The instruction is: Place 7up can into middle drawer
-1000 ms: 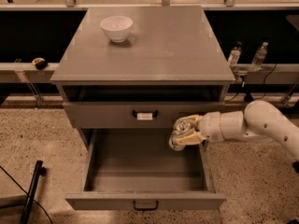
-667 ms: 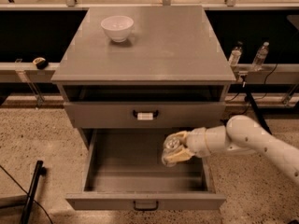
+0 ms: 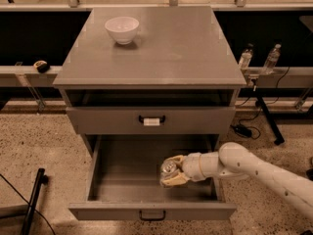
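While the white arm (image 3: 254, 169) reaches in from the right edge of the view, the gripper (image 3: 169, 173) sits low inside the open middle drawer (image 3: 124, 177), over the right half of its grey tray. Its two tan fingers (image 3: 172, 182) are opening around the 7up can (image 3: 168, 168), one above and one below it. The can is between them, tilted so that its shiny silver top faces up and toward the left. I cannot tell whether the can's base touches the tray floor or hangs just above it. Left of the gripper lies the bare grey floor of the tray. Nearer the camera than the gripper runs the drawer's front panel with its plain dark handle (image 3: 152, 214). Directly above and behind the gripper is the shut upper drawer (image 3: 98, 120), whose handle carries a white tag (image 3: 151, 122). Higher up is the flat grey cabinet top (image 3: 181, 48). On that top, far up and to the left of the gripper, stands a white bowl (image 3: 122, 29). Up and to the right of the gripper, beyond the cabinet's side, two clear plastic bottles (image 3: 245, 58) stand on a ledge. Well to the left, a black pole (image 3: 33, 202) leans across the speckled floor (image 3: 39, 146).
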{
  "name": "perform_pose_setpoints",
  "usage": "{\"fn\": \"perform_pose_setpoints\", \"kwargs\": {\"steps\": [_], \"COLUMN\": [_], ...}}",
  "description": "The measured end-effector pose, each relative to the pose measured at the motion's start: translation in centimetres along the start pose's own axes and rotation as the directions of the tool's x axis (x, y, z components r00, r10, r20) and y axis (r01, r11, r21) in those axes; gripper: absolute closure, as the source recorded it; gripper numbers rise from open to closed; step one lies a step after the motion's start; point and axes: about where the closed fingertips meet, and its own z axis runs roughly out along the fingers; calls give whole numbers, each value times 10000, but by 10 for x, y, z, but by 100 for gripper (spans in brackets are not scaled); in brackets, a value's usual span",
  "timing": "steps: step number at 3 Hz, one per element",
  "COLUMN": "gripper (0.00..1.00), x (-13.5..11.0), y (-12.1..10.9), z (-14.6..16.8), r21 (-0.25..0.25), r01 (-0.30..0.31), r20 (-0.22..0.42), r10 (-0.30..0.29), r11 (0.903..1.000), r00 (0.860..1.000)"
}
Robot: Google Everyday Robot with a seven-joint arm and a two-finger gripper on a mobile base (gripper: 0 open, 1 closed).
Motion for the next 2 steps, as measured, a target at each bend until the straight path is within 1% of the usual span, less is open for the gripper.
{"fn": "perform_pose_setpoints", "kwargs": {"steps": [1, 2], "gripper": [54, 31], "x": [27, 35], "y": [-8, -19], "z": [29, 47], "r21": [847, 1089], "r01": [-1187, -1938], "r20": [200, 368], "r10": [1174, 1909], "r11": [9893, 9750], "r00": [9929, 9809]}}
